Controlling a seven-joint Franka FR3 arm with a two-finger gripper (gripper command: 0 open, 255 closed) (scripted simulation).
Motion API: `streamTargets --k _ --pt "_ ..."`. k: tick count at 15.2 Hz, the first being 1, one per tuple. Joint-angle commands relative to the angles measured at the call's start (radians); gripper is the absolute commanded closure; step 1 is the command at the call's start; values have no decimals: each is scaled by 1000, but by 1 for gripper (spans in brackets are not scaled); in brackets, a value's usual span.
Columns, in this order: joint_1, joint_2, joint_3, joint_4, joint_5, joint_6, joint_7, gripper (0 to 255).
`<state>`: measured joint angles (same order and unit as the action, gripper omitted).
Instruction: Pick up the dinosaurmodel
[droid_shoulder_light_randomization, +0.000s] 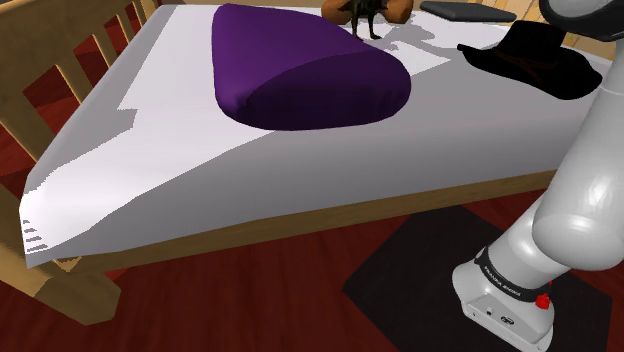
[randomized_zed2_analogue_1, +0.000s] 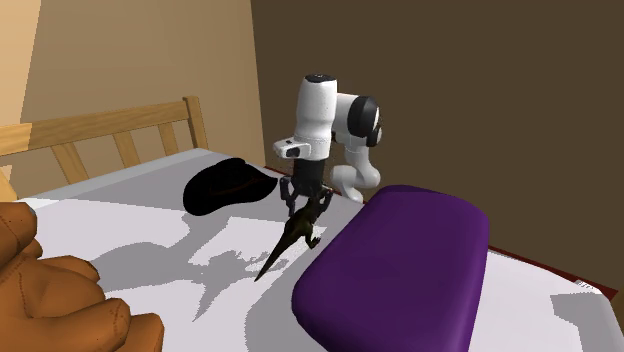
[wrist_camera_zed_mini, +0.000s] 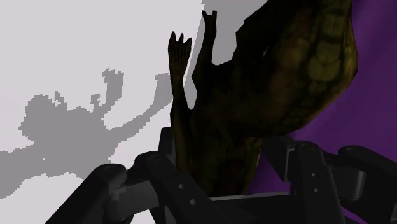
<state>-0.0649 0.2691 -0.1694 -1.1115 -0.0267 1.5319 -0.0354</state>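
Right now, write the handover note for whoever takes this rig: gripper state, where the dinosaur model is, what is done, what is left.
Gripper: the black two-finger gripper is shut on the dark olive-brown dinosaur model.
Place: it hangs tail-down over the white bed sheet, between the black hat and the purple cushion.
Done: grasp made; the tail tip may touch the sheet.
Left: raise it clear and hold.
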Motion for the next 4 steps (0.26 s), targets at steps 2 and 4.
streamTargets --k 2,4 --pt "-5 35 -1 95 6 -60 -4 255" --pt "-6 36 -1 100 7 -63 -5 255"
